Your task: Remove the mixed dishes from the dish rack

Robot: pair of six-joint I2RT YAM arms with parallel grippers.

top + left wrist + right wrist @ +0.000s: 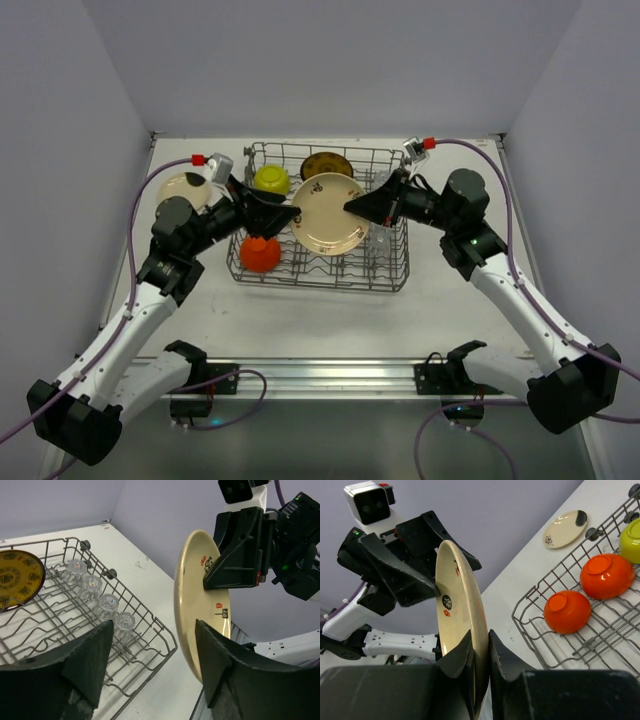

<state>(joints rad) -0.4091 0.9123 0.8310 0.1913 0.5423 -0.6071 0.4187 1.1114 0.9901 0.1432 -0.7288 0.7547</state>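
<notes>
I see right gripper [480,660] clamped on cream plate [328,214] above the dish rack [395,275], left gripper [152,665] wide around its opposite rim

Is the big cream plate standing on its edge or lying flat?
Neither. The cream plate is tilted, its rim pinched by the right gripper above the dish rack, not lying flat.

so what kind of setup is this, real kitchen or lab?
Looks like a lab test cell, not a kitchen: plain grey walls box in a white table, two arms are bolted to a rail at its near edge, and the only kitchenware is a dish rack and its dishes.
</notes>
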